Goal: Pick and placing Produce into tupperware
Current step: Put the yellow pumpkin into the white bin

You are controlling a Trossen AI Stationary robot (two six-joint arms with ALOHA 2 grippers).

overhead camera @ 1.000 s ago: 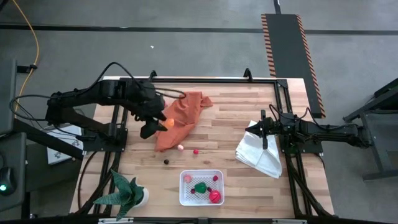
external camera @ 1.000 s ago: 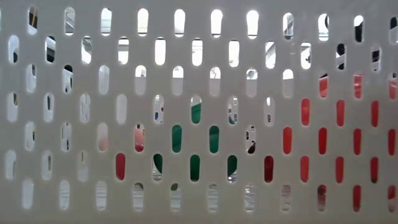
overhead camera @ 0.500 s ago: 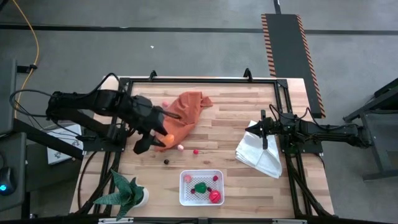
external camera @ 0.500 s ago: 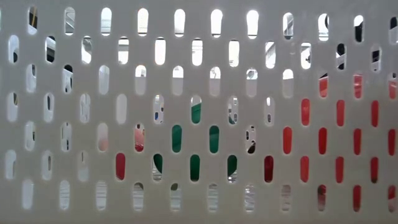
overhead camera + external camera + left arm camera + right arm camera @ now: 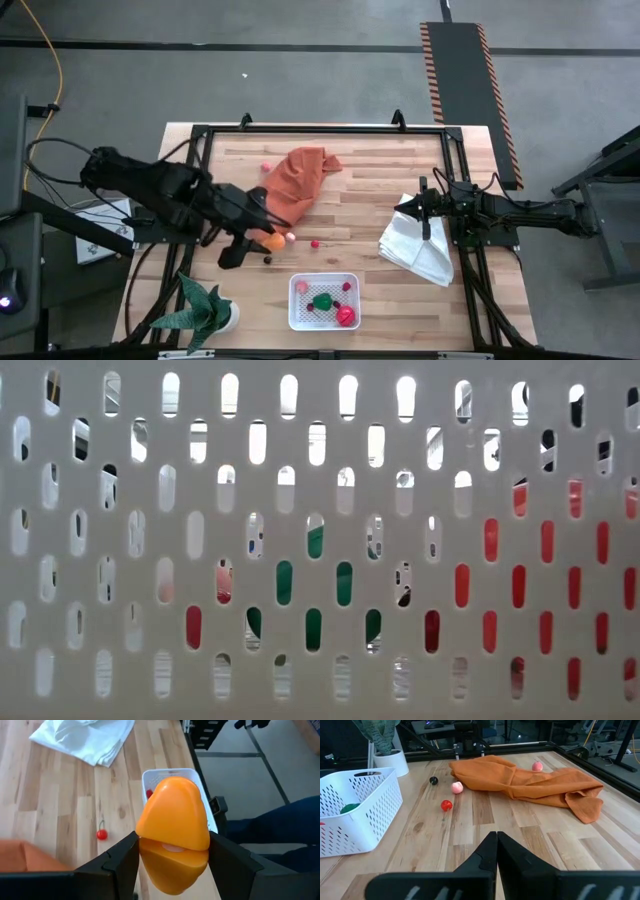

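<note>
My left gripper [image 5: 262, 241] is near the table's middle, just left of the loose pieces, shut on an orange toy piece [image 5: 272, 240]. The white slotted tupperware [image 5: 323, 301] stands at the near edge and holds green and red produce [image 5: 346, 317]. Through its wall [image 5: 320, 540], which fills the low view, those pieces show as colour. Loose on the wood lie a pink piece [image 5: 291, 237], a red one [image 5: 314, 242], a dark one [image 5: 268, 259], and another pink one [image 5: 265, 166] by the orange cloth. My right gripper [image 5: 425, 215] waits, shut, over the white cloth. My left gripper pinches the orange toy piece [image 5: 175, 827] between its two fingers [image 5: 122, 857], one on each of its opposite sides. The fingers slant down from the table's left. The piece is lifted clear of the wood, its rounded end pointing away from the wrist.
An orange cloth [image 5: 298, 180] lies crumpled at the far middle, and a folded white cloth [image 5: 418, 245] lies on the right. A potted plant [image 5: 205, 308] stands at the near left corner. A black frame [image 5: 320, 128] rims the table.
My left gripper has carried the orange piece from over the orange cloth toward the table's near edge and a little to the right, closer to the tupperware. It has stayed shut on the piece.
</note>
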